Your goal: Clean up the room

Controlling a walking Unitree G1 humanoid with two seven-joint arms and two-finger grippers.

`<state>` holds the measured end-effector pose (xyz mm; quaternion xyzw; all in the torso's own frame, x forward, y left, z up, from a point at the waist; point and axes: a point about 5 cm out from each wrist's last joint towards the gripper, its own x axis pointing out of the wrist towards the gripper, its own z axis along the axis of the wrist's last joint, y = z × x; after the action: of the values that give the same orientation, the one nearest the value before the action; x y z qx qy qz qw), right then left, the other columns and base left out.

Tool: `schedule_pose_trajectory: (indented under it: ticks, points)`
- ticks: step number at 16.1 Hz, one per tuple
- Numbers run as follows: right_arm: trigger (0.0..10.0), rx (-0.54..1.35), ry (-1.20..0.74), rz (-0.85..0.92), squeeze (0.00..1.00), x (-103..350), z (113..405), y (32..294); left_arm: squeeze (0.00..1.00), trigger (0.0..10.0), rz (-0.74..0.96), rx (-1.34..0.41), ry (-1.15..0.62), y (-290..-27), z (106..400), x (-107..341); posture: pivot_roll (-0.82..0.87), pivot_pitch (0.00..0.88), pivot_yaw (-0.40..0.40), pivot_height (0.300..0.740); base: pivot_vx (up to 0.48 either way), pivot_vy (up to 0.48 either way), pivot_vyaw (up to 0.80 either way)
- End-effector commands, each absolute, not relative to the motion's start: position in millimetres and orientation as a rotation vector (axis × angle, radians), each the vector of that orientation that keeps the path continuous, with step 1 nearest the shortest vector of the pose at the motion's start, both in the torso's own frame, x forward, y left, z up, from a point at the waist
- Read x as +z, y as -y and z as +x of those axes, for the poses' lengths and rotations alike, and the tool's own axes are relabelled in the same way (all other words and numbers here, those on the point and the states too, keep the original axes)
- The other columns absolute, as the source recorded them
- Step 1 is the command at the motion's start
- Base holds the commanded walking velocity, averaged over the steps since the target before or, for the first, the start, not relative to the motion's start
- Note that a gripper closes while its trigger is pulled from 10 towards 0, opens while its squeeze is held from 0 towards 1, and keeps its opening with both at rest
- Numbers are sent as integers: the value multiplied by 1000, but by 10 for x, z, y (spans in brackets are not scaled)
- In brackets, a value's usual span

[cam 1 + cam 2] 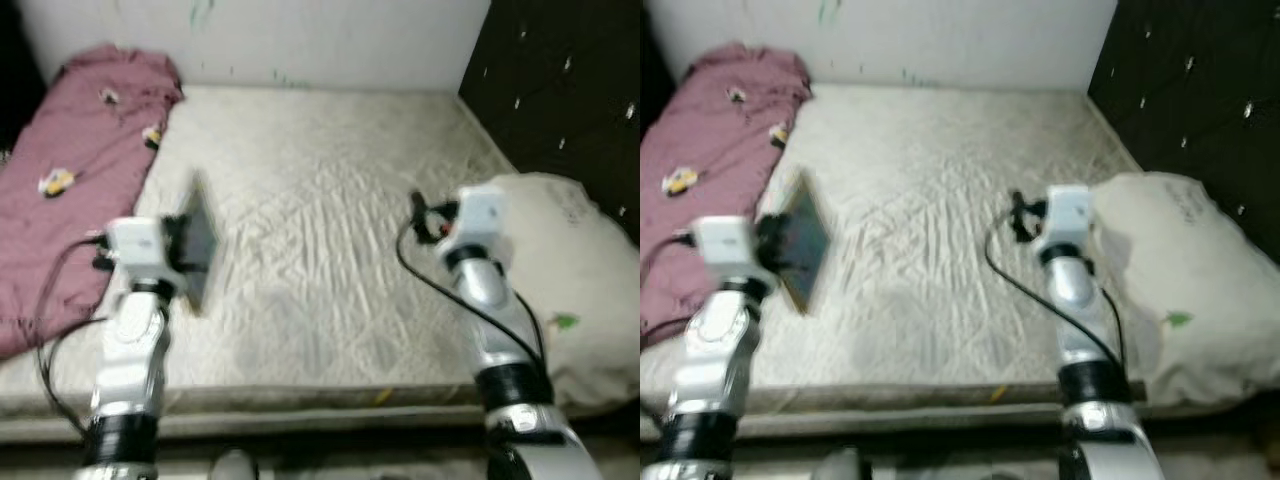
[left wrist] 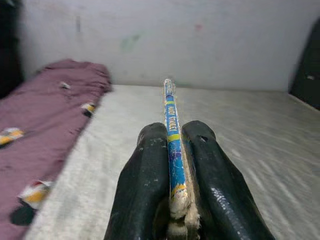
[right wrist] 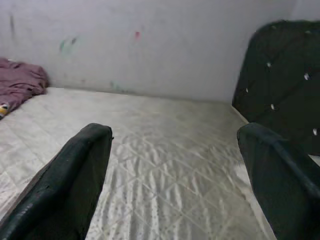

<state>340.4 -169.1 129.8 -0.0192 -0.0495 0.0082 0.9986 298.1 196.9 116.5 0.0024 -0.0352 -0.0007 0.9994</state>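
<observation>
Low in the frame, the left gripper (image 2: 172, 165) pinches a thin game board above the mattress (image 1: 330, 220), the right gripper (image 3: 175, 165) spread empty; carrying it off likely comes next.

Our two silver arms carry white wrist boxes, black elbow bands and looping black cables; our hands' fingers (image 2: 145, 190) are glossy black.

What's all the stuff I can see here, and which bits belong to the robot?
Quilted mattress: one, off-white, fills the middle.
Crumpled blanket: one, maroon with small yellow prints, along the mattress's left side.
Pillow: one, cream, on the right.
Tufted headboard: one, black, right.
Wall: white, behind.
Thin flat game board: one, blue-edged, worn, held above the mattress.
Left gripper: black, shut on the game board.
Right gripper: black, open above the mattress.
</observation>
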Motion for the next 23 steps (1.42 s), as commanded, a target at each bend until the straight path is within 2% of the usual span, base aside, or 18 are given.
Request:
schedule_pose_trajectory:
  ticks: [1, 8, 23]
  points:
    - [10000, 44, 142, -31, 0, 1421, 3457, 1587, 0, 10000, 24, 18, 115, -2050, 2989, 1277, 89, 0, -50, 740, 0, 0, 800]
    - [10000, 46, 124, -8, 0, 1316, 3342, 1516, 0, 10000, 23, 3, 95, -2068, 2904, 1231, 79, 8, -36, 740, 0, -300, 75]
    - [10000, 25, 71, -28, 0, 1212, 3235, 1670, 0, 10000, 5, 9, 74, -2055, 2835, 1181, 66, 21, -57, 740, 0, -282, 0]
